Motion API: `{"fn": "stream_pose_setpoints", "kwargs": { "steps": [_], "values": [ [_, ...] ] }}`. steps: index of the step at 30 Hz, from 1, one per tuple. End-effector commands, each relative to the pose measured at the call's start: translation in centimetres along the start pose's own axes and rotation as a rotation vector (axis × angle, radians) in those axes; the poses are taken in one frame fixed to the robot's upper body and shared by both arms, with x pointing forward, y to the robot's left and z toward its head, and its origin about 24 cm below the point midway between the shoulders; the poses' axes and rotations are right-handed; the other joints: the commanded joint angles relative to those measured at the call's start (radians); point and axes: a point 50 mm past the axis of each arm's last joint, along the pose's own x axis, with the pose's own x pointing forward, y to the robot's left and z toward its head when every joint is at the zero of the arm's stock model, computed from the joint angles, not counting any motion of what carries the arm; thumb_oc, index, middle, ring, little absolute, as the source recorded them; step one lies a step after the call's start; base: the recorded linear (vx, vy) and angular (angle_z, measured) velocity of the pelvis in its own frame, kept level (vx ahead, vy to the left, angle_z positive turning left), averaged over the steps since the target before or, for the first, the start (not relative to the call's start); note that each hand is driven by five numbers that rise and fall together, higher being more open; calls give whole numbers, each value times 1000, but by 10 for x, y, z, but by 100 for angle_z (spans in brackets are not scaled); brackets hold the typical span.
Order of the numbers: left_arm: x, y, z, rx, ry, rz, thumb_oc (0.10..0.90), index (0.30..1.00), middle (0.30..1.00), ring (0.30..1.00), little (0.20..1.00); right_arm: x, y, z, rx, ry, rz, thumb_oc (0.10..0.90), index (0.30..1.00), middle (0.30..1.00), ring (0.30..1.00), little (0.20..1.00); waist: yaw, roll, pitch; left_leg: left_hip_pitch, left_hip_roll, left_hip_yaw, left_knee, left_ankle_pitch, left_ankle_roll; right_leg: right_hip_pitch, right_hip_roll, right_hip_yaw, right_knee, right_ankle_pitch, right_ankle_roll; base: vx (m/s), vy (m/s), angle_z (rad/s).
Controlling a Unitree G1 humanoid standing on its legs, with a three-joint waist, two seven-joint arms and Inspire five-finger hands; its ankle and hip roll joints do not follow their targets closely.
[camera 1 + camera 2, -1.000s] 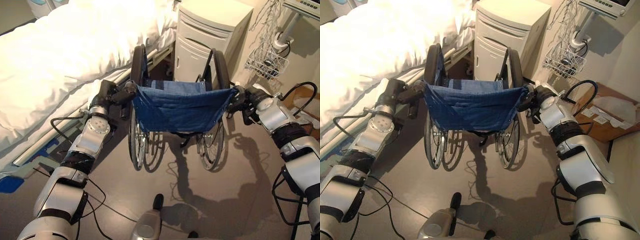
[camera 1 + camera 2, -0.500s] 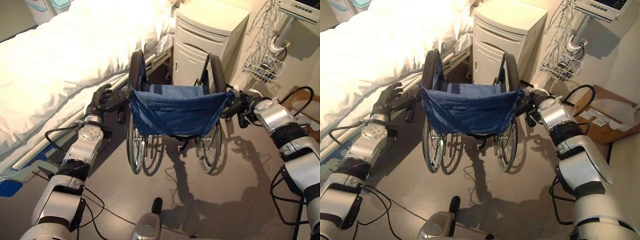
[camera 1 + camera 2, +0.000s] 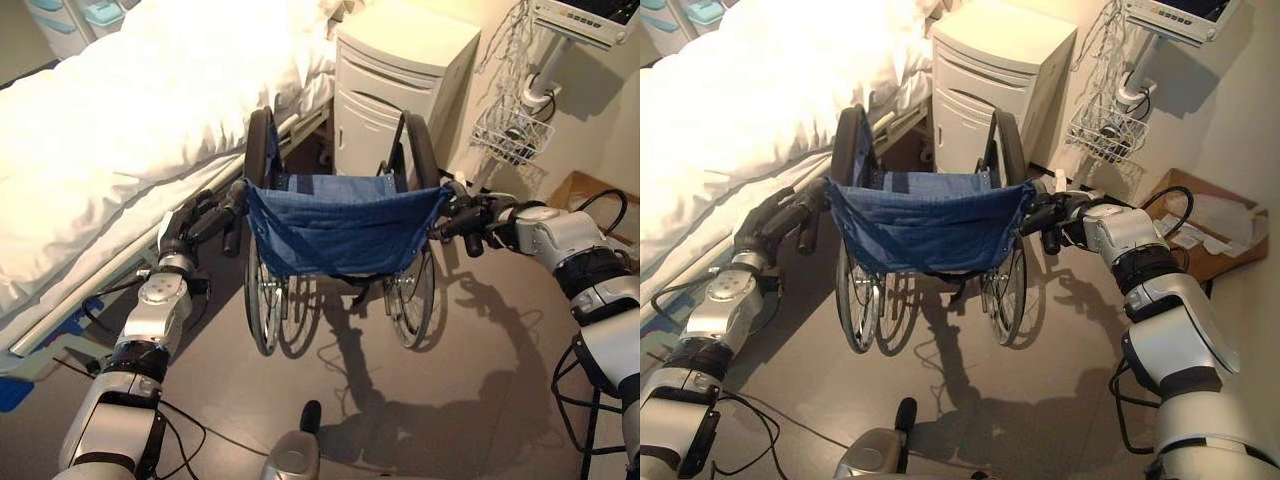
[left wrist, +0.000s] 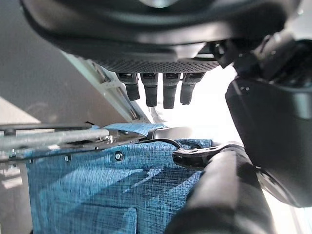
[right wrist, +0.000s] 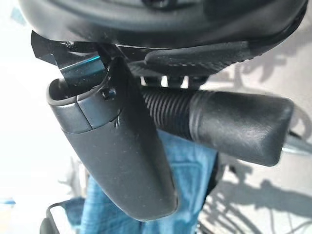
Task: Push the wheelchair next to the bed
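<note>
- The folding wheelchair with a blue cloth backrest and black tyres (image 3: pixel 340 235) stands on the grey floor (image 3: pixel 450 380), its left wheel close beside the long edge of the bed with white bedding (image 3: pixel 110 130)
- Its front points toward the cream bedside cabinet (image 3: pixel 400 75), which stands at the head end of the bed, just past the wheelchair
- The robot's dark left hand (image 3: pixel 195 222) is at the black left push handle (image 3: pixel 228 205), next to the bed's metal side rail (image 3: pixel 90 290)
- In the left wrist view the fingers (image 4: pixel 161 90) hang fairly straight above the handle (image 4: pixel 219 195) and do not wrap it; the thumb seems to lie alongside the grip, though that part is too close to read surely, so I take the hand as open and resting against the handle
- The robot's dark right hand (image 3: pixel 1065 215) is open at the black ribbed right push handle (image 3: pixel 1032 218); in the right wrist view the thumb (image 5: pixel 117 151) crosses over the ribbed grip (image 5: pixel 219 122) and the fingers show behind it, not curled round it
- To the right of the cabinet a white wire basket (image 3: pixel 510 135) hangs on a pole under a monitor (image 3: pixel 585 20)
- A brown cardboard box (image 3: pixel 1200 225) lies on the floor at the wall, near the right arm
</note>
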Motion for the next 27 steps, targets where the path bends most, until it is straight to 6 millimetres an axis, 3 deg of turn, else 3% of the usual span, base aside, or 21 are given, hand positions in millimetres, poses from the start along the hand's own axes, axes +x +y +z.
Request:
{"fn": "stream_pose_setpoints", "kwargs": {
  "steps": [1,5,12,19,23,27],
  "values": [
    [-24,55,-46,-88,127,214,800,900,900,900,900,-40,-38,63,76,-389,-26,800,900,900,900,900,32,-50,-86,23,-31,42,-2,-79,10,-13,-94,12,105,237,50,0,0,0],
    [-36,53,-71,-301,157,245,800,900,900,900,900,-39,-47,41,207,-367,32,800,900,900,900,900,14,-53,-94,37,-25,56,-6,-88,13,-27,-92,15,112,227,47,-2,-9,-4],
    [-59,54,-113,-468,265,308,800,900,900,900,900,-41,-60,11,392,-346,93,800,900,900,900,900,-10,-65,-102,56,-18,68,-11,-100,19,-41,-86,22,118,217,42,4,-15,-8],
    [-83,63,-145,-653,318,448,800,900,900,900,900,-57,-98,-21,447,-298,22,800,900,900,900,900,-45,-76,-109,79,-12,84,-14,-117,23,-66,-81,33,131,200,40,-1,-4,-3],
    [-106,61,-169,-820,349,576,800,900,900,900,900,-64,-110,-51,627,-304,29,800,900,900,900,900,-55,-87,-106,92,-7,85,-17,-124,25,-78,-76,34,135,192,36,10,-32,-2],
    [-120,56,-184,-783,428,578,800,900,900,900,900,-67,-112,-68,801,-340,62,800,900,900,900,900,-63,-94,-106,100,-3,90,-21,-130,25,-89,-74,34,139,193,37,16,-44,-3]
  ]
}}
